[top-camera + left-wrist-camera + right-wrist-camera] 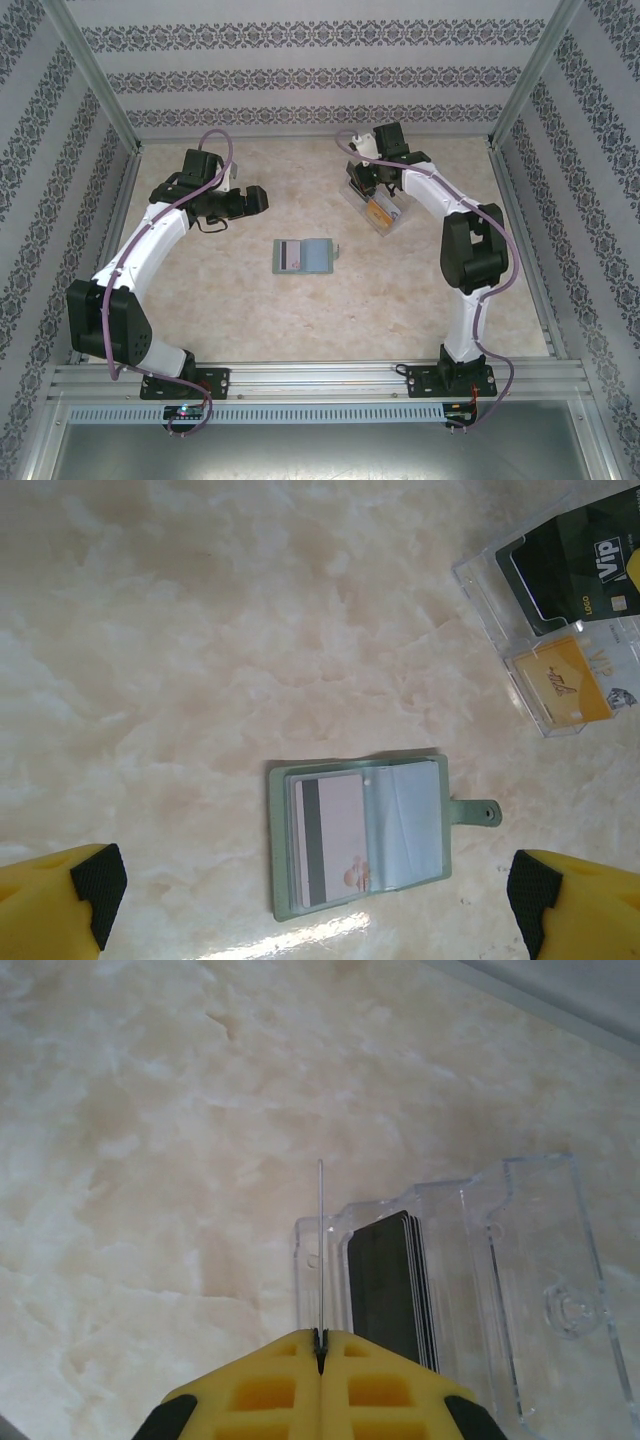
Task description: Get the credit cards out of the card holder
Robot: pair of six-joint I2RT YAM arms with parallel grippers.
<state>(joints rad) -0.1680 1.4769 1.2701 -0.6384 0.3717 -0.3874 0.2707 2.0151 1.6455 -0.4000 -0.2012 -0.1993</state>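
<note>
Clear box (520,1260) of dark cards (385,1280) lies beneath the right jaws, clenched on a thin card (320,1250). Left jaws, released wide, hover above the open card holder (415,825).

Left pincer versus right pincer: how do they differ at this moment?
The left pincer is open wide and empty; the right pincer is shut on a thin card seen edge-on. The left pincer is aimed at the open card holder, which has a pale card in it; the right pincer is at the clear box, which holds dark cards. Both have yellow fingers.
</note>
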